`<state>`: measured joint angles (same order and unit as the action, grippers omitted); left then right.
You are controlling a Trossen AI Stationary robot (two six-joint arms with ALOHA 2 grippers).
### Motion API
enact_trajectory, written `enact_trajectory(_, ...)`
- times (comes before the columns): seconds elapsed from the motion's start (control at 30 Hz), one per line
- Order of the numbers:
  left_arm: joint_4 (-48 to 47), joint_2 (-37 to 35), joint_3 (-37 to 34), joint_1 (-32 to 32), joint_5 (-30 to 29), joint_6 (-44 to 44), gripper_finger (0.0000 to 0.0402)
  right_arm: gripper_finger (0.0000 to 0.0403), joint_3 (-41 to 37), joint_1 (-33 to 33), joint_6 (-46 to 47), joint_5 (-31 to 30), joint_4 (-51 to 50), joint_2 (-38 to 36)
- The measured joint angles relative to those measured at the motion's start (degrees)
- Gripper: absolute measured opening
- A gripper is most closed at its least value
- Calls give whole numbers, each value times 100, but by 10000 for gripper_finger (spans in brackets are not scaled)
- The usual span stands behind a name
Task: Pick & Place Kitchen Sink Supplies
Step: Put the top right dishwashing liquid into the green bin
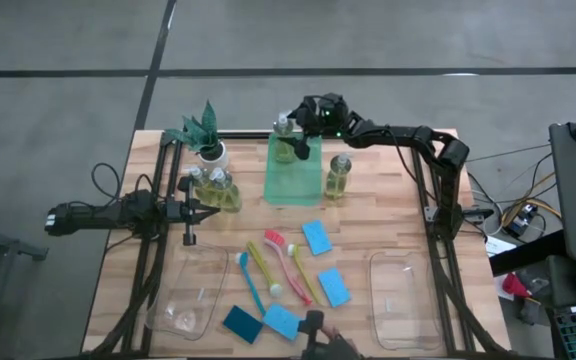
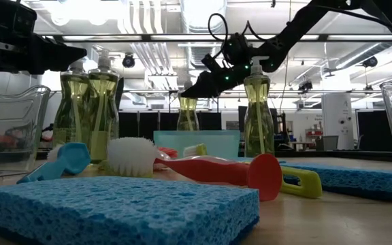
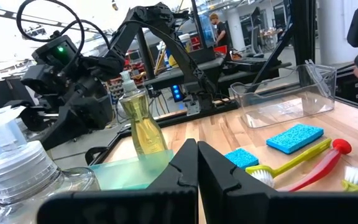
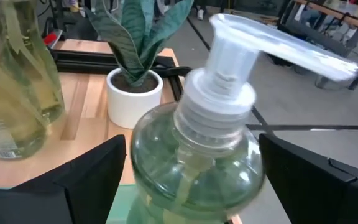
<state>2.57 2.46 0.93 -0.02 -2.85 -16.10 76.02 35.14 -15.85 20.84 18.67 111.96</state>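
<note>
A clear pump bottle of yellow-green soap (image 1: 286, 128) stands on the green tray (image 1: 295, 180) at the table's far middle. My right gripper (image 1: 299, 146) is open, with one finger on each side of this bottle's body (image 4: 194, 162); it also shows in the low view (image 2: 203, 85). My left gripper (image 1: 190, 212) is shut and empty, just left of two soap bottles (image 1: 216, 190); its shut fingers show in the left wrist view (image 3: 197, 168). A further bottle (image 1: 339, 178) stands right of the tray. Blue sponges (image 1: 316, 237), a teal sponge (image 1: 242, 323) and brushes (image 1: 286, 255) lie at the near middle. My right gripper's fingers (image 4: 92, 180) stand level on either side of the bottle's round body, below the pump head (image 4: 229, 68). The bottle stands upright on the green tray. Whether the fingers touch the body, I cannot tell.
A spiky green plant in a white pot (image 1: 208, 140) stands just left of the tray. Two clear bins (image 1: 190, 292) (image 1: 405, 298) stand at the near left and near right. A dark object (image 1: 316, 330) sits at the near edge.
</note>
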Motion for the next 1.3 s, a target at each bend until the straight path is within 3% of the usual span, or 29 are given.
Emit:
enact_trajectory(0.73,-1,-2,0,-1,16,0,0,361,36,50,-216,-306,-627,-1067)
enact_trajectory(1.3,0,-1,0,-1,-6,0,0,359,-126,-90,179,-129,-3129,-2776)
